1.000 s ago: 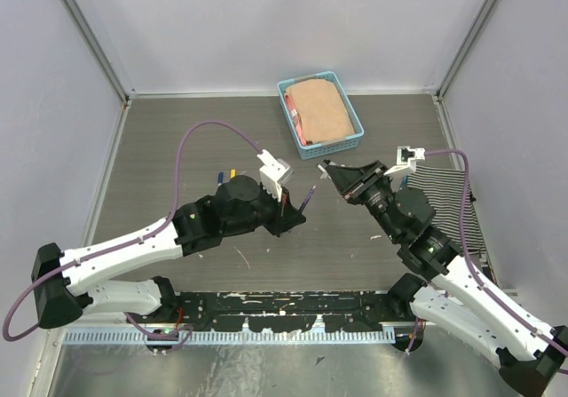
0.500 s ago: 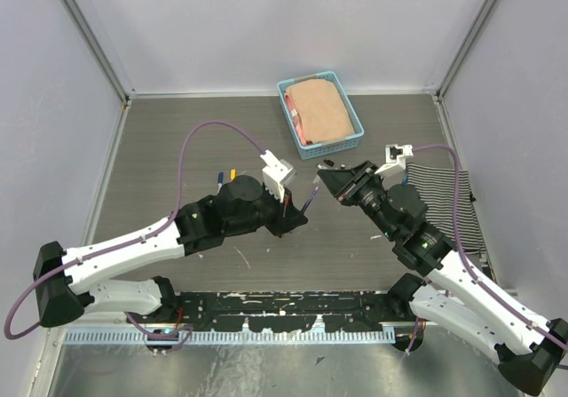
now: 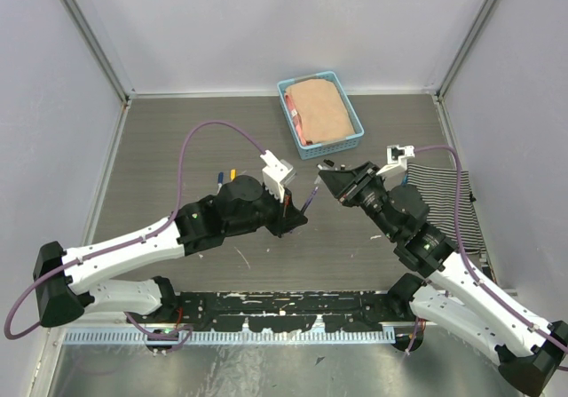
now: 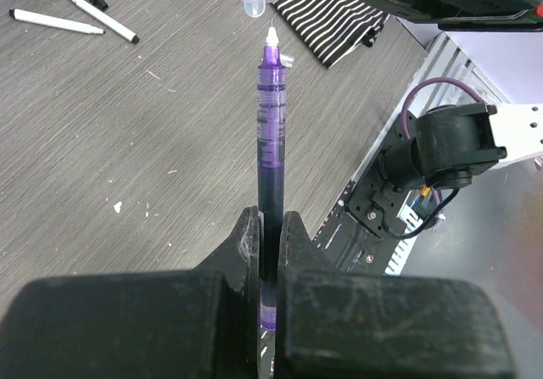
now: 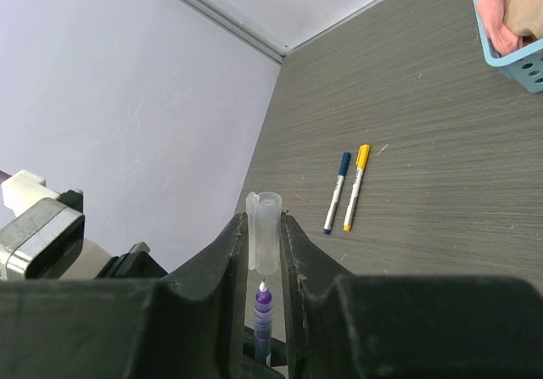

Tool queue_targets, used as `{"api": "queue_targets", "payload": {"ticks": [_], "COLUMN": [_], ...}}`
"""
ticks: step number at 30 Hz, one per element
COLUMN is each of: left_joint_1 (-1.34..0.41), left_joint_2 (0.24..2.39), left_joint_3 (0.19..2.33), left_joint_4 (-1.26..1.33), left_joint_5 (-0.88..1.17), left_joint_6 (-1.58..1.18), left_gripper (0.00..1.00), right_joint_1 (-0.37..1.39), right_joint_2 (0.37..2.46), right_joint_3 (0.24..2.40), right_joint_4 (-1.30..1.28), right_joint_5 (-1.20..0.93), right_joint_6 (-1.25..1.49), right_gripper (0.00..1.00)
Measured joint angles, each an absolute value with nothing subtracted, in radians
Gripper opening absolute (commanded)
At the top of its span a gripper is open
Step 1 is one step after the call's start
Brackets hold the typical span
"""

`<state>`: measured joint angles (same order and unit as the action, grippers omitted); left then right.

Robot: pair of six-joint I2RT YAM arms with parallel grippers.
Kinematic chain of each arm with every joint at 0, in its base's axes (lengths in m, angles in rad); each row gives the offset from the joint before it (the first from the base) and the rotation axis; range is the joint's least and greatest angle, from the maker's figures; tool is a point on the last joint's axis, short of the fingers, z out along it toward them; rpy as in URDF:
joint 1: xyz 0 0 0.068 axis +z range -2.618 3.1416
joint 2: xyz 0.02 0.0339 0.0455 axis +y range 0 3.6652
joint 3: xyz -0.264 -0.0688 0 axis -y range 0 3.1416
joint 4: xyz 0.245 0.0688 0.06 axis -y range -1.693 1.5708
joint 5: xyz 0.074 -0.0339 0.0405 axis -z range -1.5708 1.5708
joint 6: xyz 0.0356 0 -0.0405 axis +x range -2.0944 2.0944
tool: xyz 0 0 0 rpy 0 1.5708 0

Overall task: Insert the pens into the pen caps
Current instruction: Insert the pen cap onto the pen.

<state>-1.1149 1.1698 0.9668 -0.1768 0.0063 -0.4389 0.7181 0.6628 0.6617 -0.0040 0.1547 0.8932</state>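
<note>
I see my left gripper (image 4: 270,226) clamped on the purple pen (image 4: 269,116) low on its barrel. Its tip points at the clear cap (image 5: 264,235), which my right gripper (image 5: 263,223) pinches between its fingers. Tip and cap are just apart, above the table (image 5: 441,142). 2 more lie side by side there, a blue-capped pen (image 5: 338,192) and a yellow-capped pen (image 5: 355,186)

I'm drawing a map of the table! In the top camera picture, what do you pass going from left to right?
Two small pens, purple pen, right gripper holding the clear cap, striped cloth. Blue basket skipped: it overlaps the middle.
</note>
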Motion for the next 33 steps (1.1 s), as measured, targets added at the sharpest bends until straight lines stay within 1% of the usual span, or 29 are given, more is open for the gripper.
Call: {"api": "queue_targets", "payload": {"ticks": [33], "left_joint_1": [-1.116], "left_joint_2": [1.176], "left_joint_3": [0.971], "left_joint_4": [-0.178], "left_joint_5": [-0.014], "left_joint_6": [-0.439], "left_gripper": [0.0], "right_joint_1": [0.718], "right_joint_2": [0.668], "right_joint_3": [0.662], "right_joint_4": [-0.038], "right_joint_5": [0.094], "right_joint_6": [0.875], "right_gripper": [0.14]}}
